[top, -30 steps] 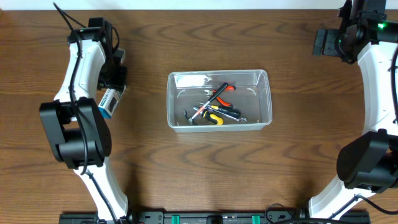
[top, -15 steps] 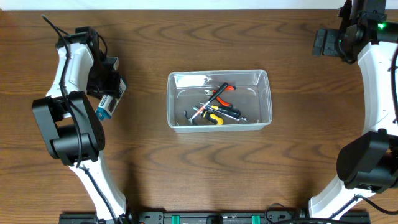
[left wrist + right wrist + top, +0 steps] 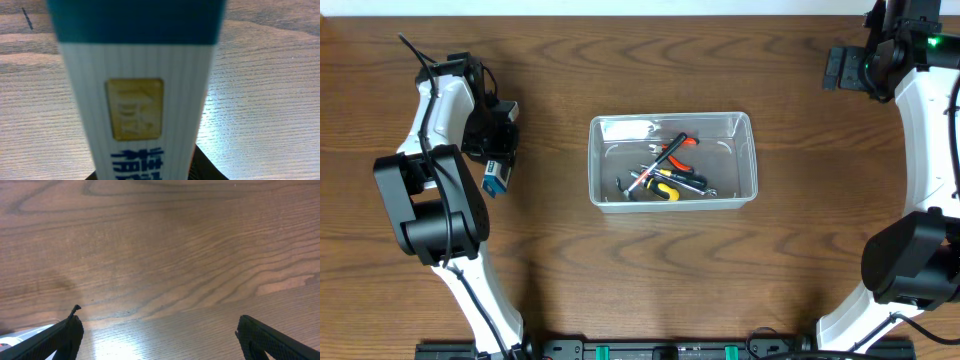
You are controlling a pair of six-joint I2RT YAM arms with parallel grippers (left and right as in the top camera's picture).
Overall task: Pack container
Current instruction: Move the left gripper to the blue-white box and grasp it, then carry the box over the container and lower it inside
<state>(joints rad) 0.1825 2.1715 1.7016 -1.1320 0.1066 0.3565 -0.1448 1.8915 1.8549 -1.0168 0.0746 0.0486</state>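
The clear plastic container [image 3: 748, 160] stands at the middle of the table. It holds several hand tools, among them red-handled pliers [image 3: 676, 146] and a yellow-and-black tool [image 3: 665, 190]. My left gripper [image 3: 490, 145] is far left of the container and shut on a small blue-and-white box [image 3: 495, 179]. The box fills the left wrist view [image 3: 140, 100], with wood table behind it. My right gripper [image 3: 840, 68] is at the far right back corner. It is open and empty over bare wood in the right wrist view [image 3: 160, 340].
The wood table [image 3: 620, 280] has nothing else loose on it in view. The arm bases [image 3: 440, 220] [image 3: 910, 260] stand at the left and right front. A corner of something pale shows at the lower left of the right wrist view [image 3: 20, 335].
My left gripper with the box swung left, then came slightly back toward the front. The box now points more straight toward the front edge. The right arm has not moved.
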